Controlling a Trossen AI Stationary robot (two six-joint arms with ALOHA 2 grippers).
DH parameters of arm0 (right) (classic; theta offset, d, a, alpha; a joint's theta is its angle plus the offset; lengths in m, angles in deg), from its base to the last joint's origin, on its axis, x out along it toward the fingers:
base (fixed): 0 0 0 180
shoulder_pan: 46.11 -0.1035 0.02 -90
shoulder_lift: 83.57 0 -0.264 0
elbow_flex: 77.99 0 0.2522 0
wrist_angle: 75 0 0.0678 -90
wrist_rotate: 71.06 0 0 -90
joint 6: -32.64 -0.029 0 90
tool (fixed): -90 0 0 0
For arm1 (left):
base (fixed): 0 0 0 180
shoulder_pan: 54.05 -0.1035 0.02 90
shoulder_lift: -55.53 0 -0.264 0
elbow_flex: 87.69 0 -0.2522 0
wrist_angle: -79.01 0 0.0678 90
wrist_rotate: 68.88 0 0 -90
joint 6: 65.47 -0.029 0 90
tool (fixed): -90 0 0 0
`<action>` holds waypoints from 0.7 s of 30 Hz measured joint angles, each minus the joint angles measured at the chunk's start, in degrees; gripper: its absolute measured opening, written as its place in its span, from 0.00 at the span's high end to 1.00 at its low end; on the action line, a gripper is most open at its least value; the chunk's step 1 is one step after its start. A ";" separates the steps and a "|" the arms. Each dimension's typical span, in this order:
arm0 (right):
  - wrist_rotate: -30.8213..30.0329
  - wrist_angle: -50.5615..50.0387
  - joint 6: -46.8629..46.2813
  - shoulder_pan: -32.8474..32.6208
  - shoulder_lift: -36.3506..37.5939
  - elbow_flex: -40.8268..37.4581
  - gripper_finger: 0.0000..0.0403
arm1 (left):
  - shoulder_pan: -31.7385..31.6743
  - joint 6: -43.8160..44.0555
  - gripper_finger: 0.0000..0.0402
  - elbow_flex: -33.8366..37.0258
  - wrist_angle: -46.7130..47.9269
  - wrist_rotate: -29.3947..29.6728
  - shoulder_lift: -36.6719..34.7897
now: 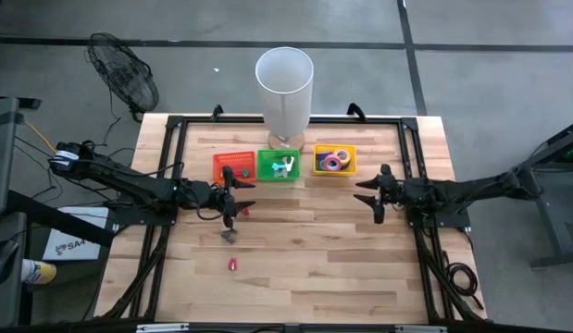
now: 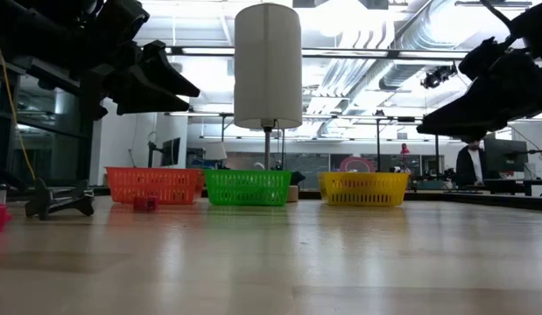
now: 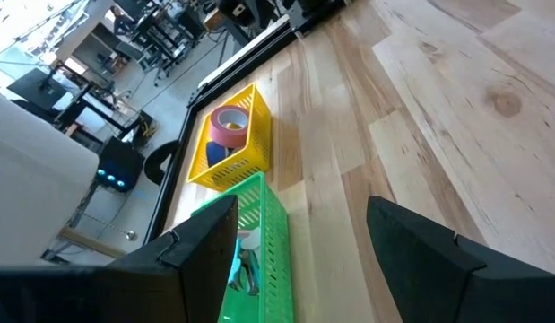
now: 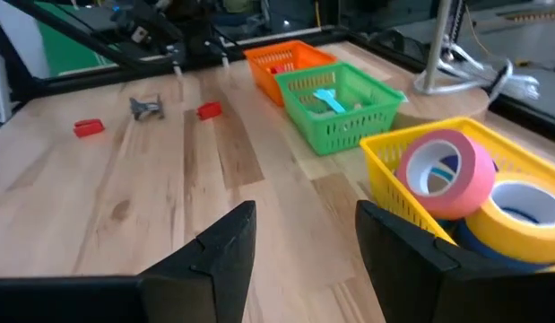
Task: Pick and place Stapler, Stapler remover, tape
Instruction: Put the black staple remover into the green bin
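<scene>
A small red stapler lies nearest the front edge of the wooden table, alone on the bare planks. Farther in, a dark grey staple remover lies on its side, and just beyond it a second small red stapler sits on the wood. The left gripper hovers above the table over the near edge of the orange basket, its fingers released and holding nothing. Three baskets stand in a row toward the far side: the orange one on the left, a green basket in the middle holding a light blue item that cannot be made out, and a yellow basket on the right. The tape rolls, pink, yellow and blue, sit inside the yellow basket. The right gripper hangs in the air just near and right of the yellow basket, fingers spread and empty. A tall white cylinder stands behind the green basket.
</scene>
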 joint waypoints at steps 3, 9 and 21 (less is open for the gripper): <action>1.96 -0.41 1.71 0.94 1.29 0.00 0.55 | 0.00 0.34 0.40 0.00 0.02 -0.02 0.00; 8.96 -1.39 3.44 3.61 2.84 0.00 0.55 | 0.00 0.42 0.40 -0.02 4.00 -1.67 -0.02; 9.76 -1.44 -1.94 4.91 2.69 0.00 0.55 | 0.00 12.78 0.40 -0.02 18.65 -10.83 -0.02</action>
